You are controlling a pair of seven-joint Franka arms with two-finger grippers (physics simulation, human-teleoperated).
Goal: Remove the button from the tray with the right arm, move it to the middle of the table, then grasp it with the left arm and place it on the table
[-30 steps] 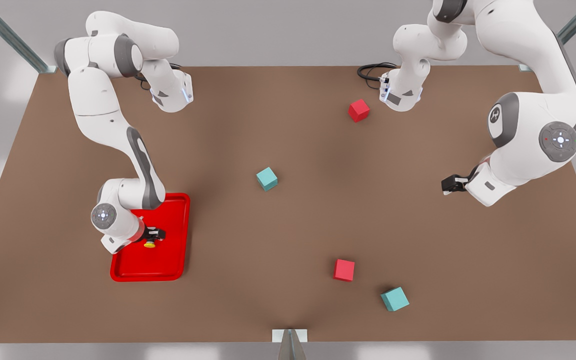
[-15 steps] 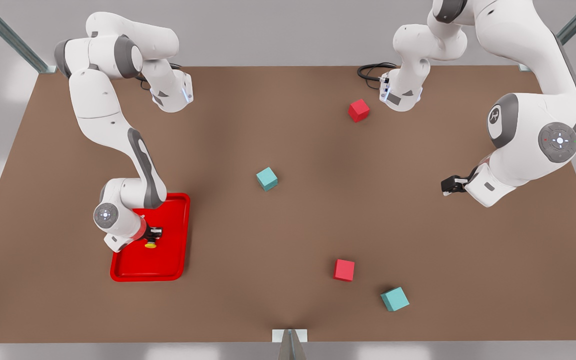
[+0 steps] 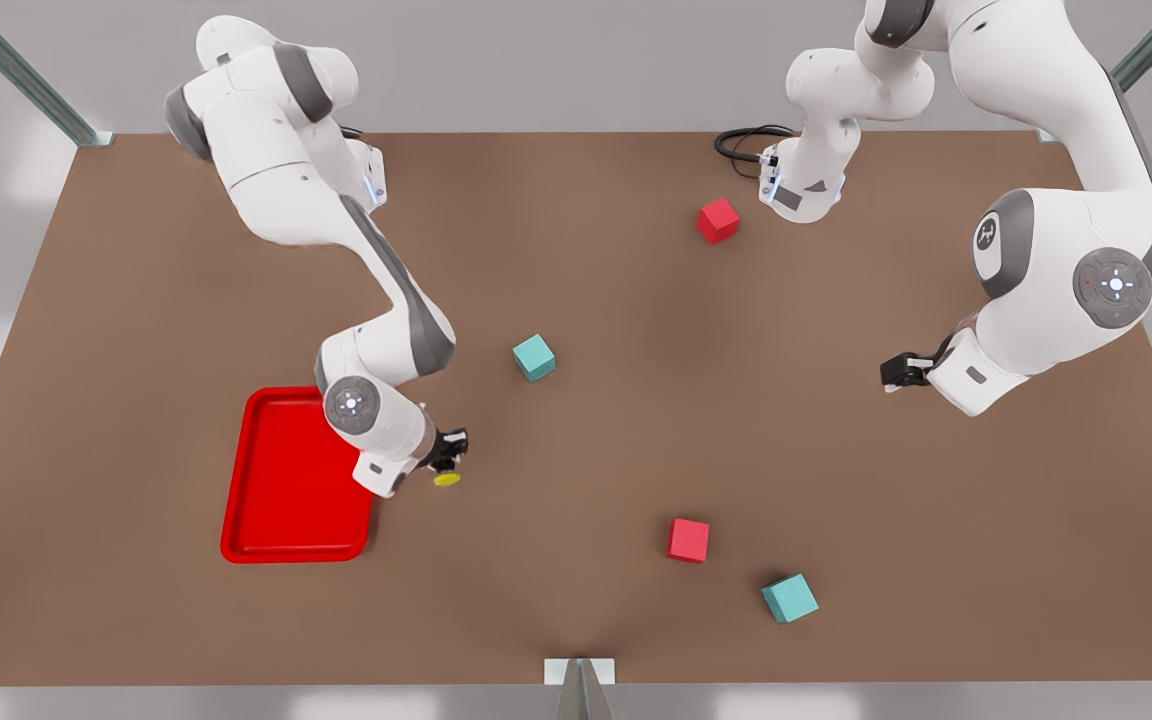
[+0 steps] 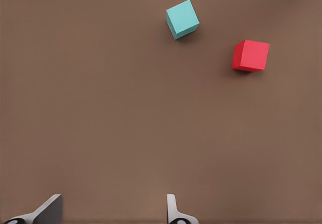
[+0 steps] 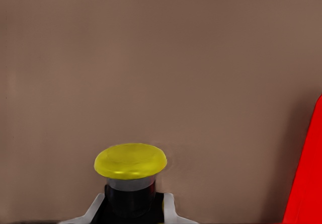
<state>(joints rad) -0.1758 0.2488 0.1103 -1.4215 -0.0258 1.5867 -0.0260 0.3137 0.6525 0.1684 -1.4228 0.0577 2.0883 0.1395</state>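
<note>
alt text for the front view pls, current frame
The right gripper holds the yellow-capped button over the brown table, just past the red tray toward the middle. At the front view's right, the left gripper hangs open above bare table. Two red cubes and two teal cubes lie scattered.

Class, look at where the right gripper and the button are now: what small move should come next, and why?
Probably carry on toward the table's middle. The right gripper is shut on the button, already clear of the tray but well short of the centre of the table. The left gripper waits open near the front view's right.
</note>
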